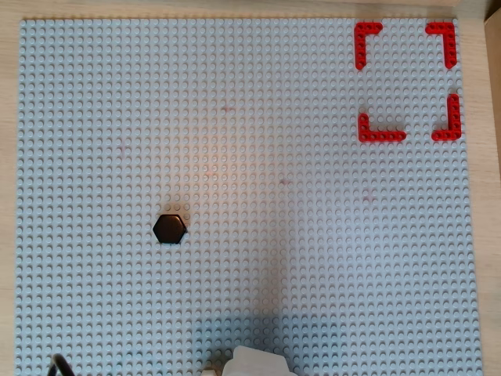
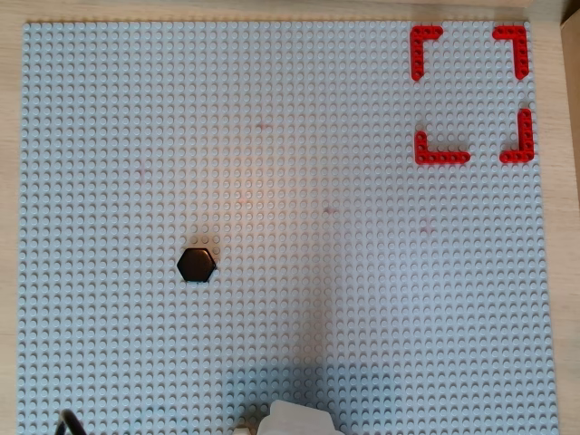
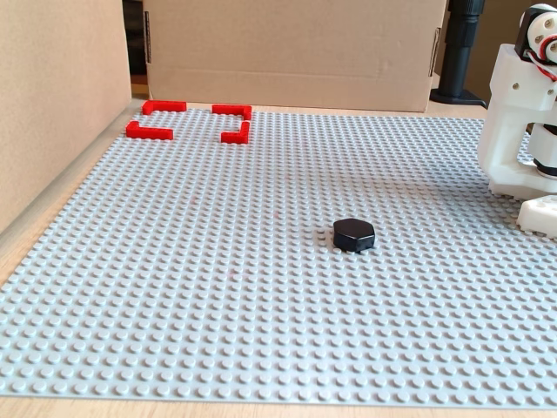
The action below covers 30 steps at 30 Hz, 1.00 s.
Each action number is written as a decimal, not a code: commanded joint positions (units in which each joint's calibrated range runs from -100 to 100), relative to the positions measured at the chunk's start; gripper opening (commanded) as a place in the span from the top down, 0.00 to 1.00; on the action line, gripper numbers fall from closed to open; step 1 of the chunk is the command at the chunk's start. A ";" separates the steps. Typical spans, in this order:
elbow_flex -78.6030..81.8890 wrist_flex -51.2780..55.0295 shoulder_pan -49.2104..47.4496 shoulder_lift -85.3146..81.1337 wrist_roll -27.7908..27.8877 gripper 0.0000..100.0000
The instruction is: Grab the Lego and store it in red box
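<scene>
The Lego [image 1: 169,228] is a small black flat-topped hexagon lying alone on the grey studded baseplate [image 1: 94,94], left of centre in both overhead views [image 2: 196,264]. The fixed view shows the Lego [image 3: 354,235] near the middle of the plate. The red box [image 1: 407,81] is four red corner brackets at the plate's top right in both overhead views [image 2: 471,93], and at the far left in the fixed view, red box [image 3: 189,121]. Only grey studs lie inside it. Of the arm I see only white body parts [image 3: 520,113]; its gripper is out of view.
A white piece of the arm [image 1: 254,362] pokes in at the bottom edge of the overhead views. A black cable end [image 1: 56,364] shows at bottom left. Cardboard walls [image 3: 287,48] stand behind and to the left [image 3: 52,96] of the plate.
</scene>
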 commanded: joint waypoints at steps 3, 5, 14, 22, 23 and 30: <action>0.11 0.07 -0.23 -0.51 0.25 0.98; 0.11 0.07 -0.23 -0.51 0.25 0.98; 0.11 0.07 -0.23 -0.51 0.25 0.98; 0.11 0.07 0.22 -0.51 0.25 0.98; 0.11 0.07 0.59 -0.51 0.10 0.98; 0.11 0.07 0.66 -0.51 -0.11 0.98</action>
